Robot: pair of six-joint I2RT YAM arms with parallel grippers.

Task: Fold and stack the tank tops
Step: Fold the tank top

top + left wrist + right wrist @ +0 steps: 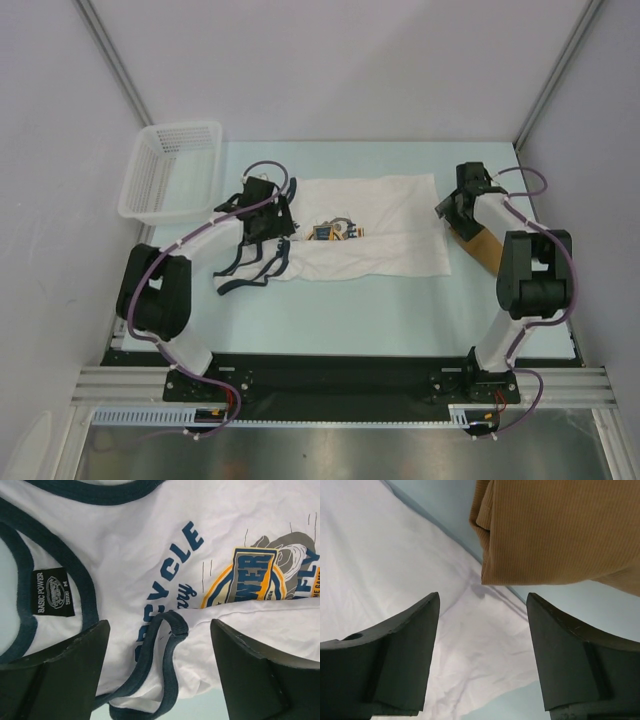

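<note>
The white tank top [375,225] with navy trim lies spread across the middle of the table, partly folded over its blue-and-yellow print [335,231]. My left gripper [265,218] is open above its strap end; in the left wrist view a navy-trimmed strap loop [172,645] lies between the fingers [70,665]. The tan-brown tank top [478,240] lies folded at the right, mostly under my right arm. My right gripper [462,200] is open and empty over the white top's right corner [485,645], with the tan top [555,530] just beyond.
A white plastic lattice basket [172,170] stands at the back left. Grey walls and metal posts close in the sides. The black rail with the arm bases runs along the near edge [340,378].
</note>
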